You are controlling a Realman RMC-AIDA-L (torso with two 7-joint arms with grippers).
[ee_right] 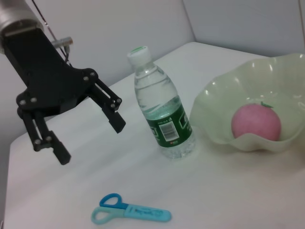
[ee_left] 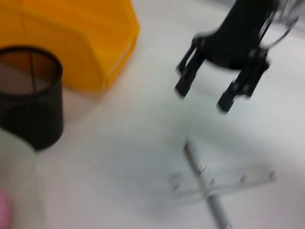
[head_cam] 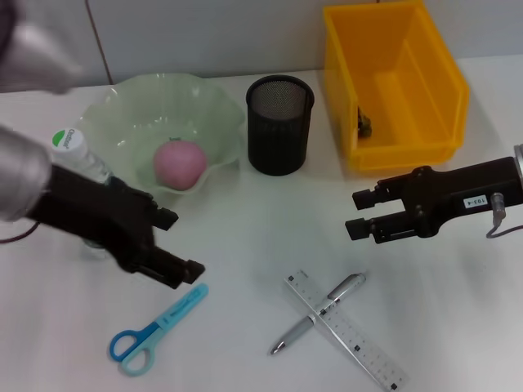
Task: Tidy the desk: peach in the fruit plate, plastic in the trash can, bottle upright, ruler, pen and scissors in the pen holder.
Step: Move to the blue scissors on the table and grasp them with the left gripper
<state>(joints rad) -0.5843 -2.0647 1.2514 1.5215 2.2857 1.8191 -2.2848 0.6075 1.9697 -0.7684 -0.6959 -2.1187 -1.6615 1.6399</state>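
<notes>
Green-labelled bottle [ee_right: 162,114] upright, barcode visible, label text unreadable; left gripper [head_cam: 176,245] beside it, fingers released. Right gripper [head_cam: 364,214] spread, empty, tag reading unclear.

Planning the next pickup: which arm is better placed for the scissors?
Left. The left hand hangs open right above the scissors on the robot's left side, while the right hand, also open, sits across the desk nearer the pen and ruler.
</notes>
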